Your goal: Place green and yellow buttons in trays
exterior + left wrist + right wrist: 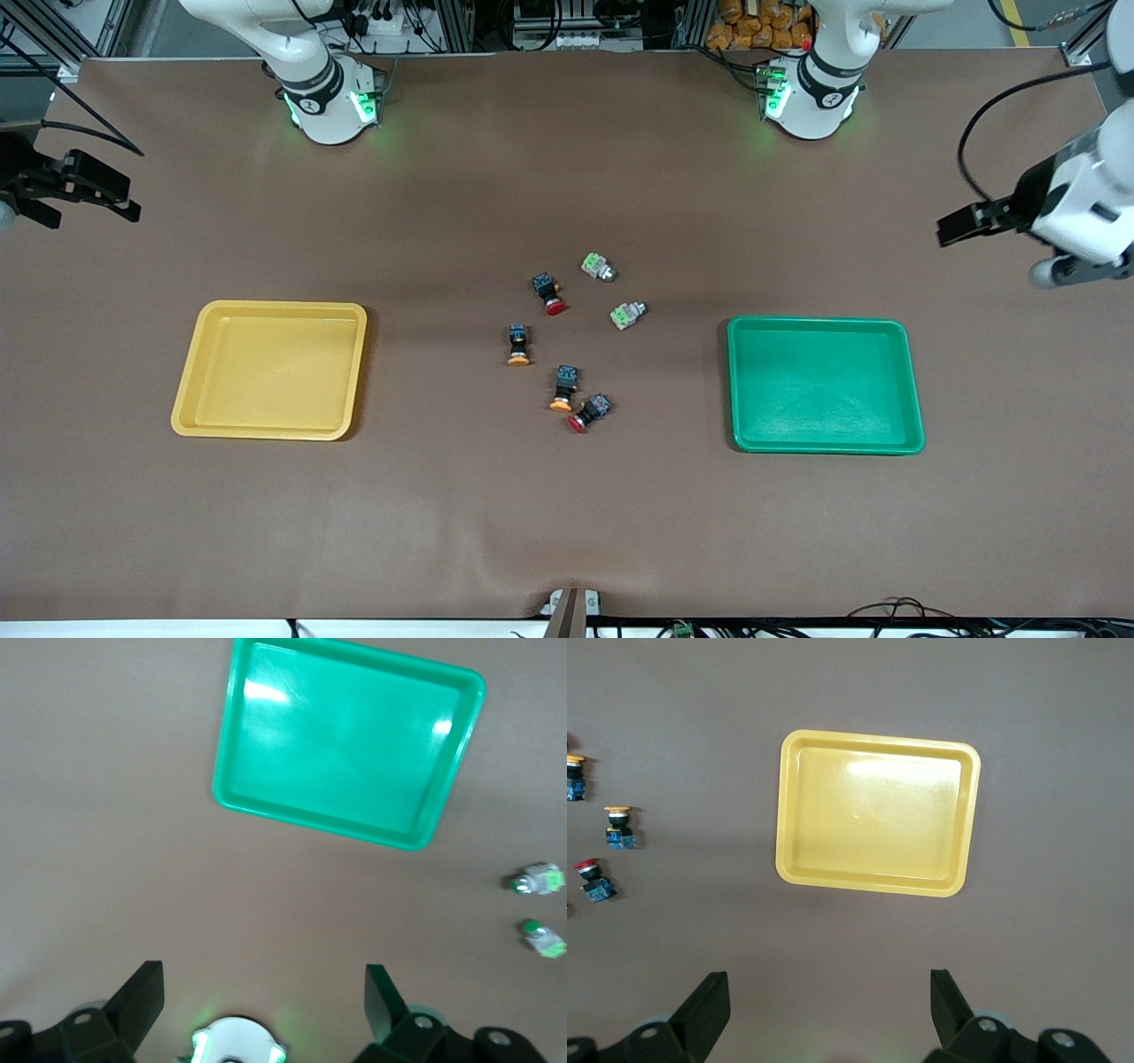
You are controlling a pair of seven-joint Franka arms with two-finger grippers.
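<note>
Two grey-and-green buttons (599,267) (627,315) and two yellow-capped buttons (518,345) (563,388) lie on the table's middle, between the yellow tray (205,372) and the green tray (824,445). Both trays hold nothing. My left gripper (966,223) hangs open and empty above the left arm's end of the table; its wrist view (264,979) shows the green tray (310,815) and both green buttons (537,880) (542,939). My right gripper (84,211) hangs open and empty above the right arm's end; its wrist view (829,985) shows the yellow tray (868,881) and the yellow buttons (574,775) (620,826).
Two red-capped black buttons (549,292) (589,412) lie among the others; one touches the nearer yellow button. One red button shows in the right wrist view (594,881). The arm bases (328,102) (811,97) stand at the table's back edge.
</note>
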